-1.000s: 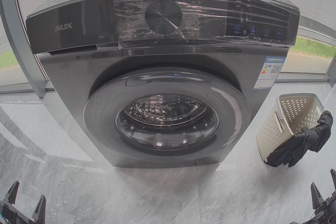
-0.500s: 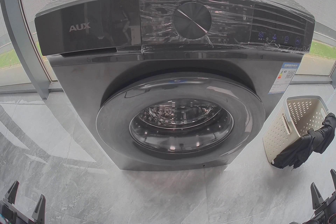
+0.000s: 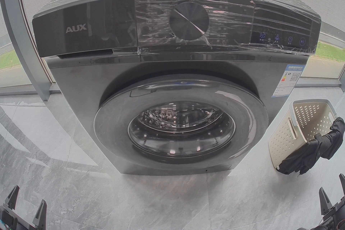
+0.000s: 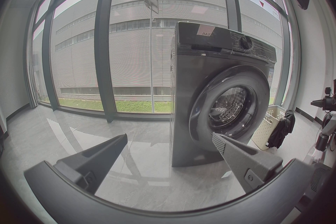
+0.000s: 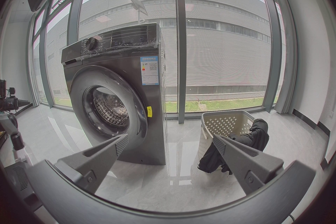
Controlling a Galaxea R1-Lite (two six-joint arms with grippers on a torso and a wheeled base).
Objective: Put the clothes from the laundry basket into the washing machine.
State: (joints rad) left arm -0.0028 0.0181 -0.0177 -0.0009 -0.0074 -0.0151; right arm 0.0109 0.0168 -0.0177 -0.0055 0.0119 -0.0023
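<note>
- Since the earlier frames the whole head view has slid sideways, so the camera has shifted. The things on the floor keep their places, and both grippers stay low at the near corners.
- The clothes (image 3: 311, 153), a black garment, hang over the near rim of the laundry basket (image 3: 287, 133). Part lies inside and part trails down the outer wall towards the floor (image 3: 107, 191).
- The cream perforated basket stands on the floor ahead of the right gripper (image 3: 331, 183), slightly to its inner side and nearer to it than anything else.
- The right gripper's jaws are spread wide and released, holding nothing. In the right wrist view the garment shows just beyond one jaw.
- The washing machine (image 3: 179, 72) stands ahead, between the two grippers, just beside the basket. Its round glass door (image 3: 181, 126) is shut.
- The left gripper (image 3: 29, 194) hangs above bare floor, well apart from basket and clothes, jaws released and empty, with the machine ahead on its inner side.
- Clear film covers the machine's dial (image 3: 188, 21) and panel, and a label (image 3: 288, 79) sits at the front's upper corner on the basket side.
- Tall windows (image 4: 136, 60) stand behind the machine.
</note>
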